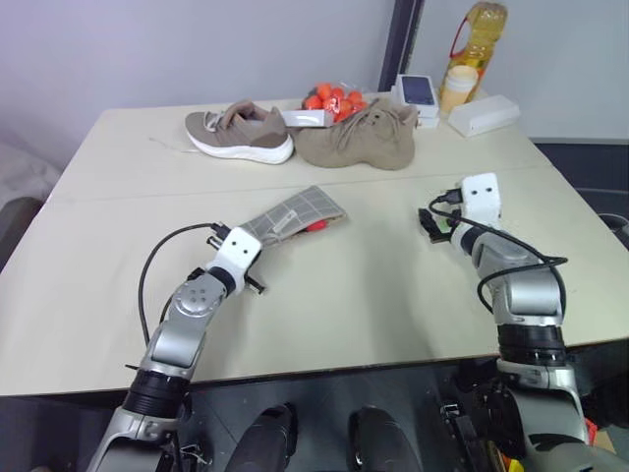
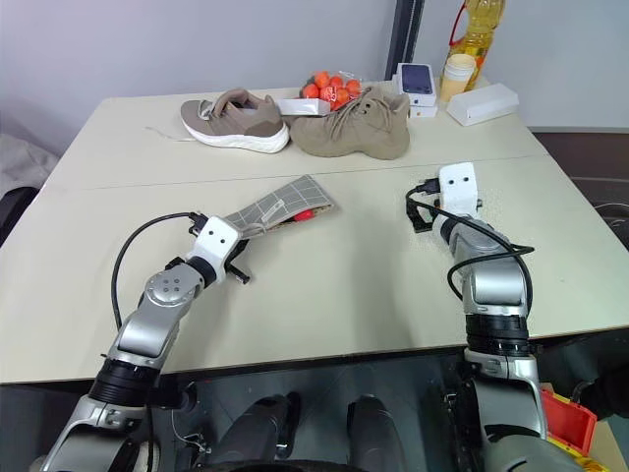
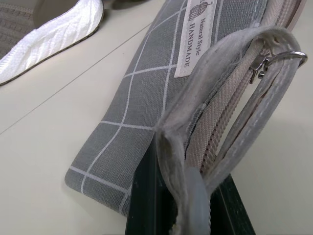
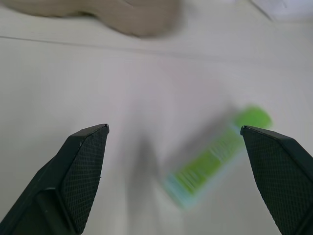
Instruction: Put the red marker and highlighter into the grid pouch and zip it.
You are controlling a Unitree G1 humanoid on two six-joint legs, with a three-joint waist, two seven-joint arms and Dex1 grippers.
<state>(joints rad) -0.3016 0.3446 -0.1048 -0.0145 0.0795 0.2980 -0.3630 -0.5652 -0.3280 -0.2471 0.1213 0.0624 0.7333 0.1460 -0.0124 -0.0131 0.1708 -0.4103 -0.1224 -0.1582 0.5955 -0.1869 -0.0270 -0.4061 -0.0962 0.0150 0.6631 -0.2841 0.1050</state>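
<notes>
Left wrist view showed the left pincer (image 3: 188,208) clamped on the grey grid-lined fabric pouch's (image 3: 146,112) zipper edge, on the beige tabletop (image 1: 373,295). The right pincer (image 4: 183,142) gaped wide over the light-green chunky highlighter (image 4: 215,156).

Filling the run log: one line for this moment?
left gripper: shut on grid pouch | red marker: in pouch mouth | right gripper: open over highlighter

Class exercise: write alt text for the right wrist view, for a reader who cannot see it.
A green highlighter lies on a pale table between and just beyond the wide-open black fingers of the right gripper, untouched. The edge of a tan shoe sits at the far side.
</notes>
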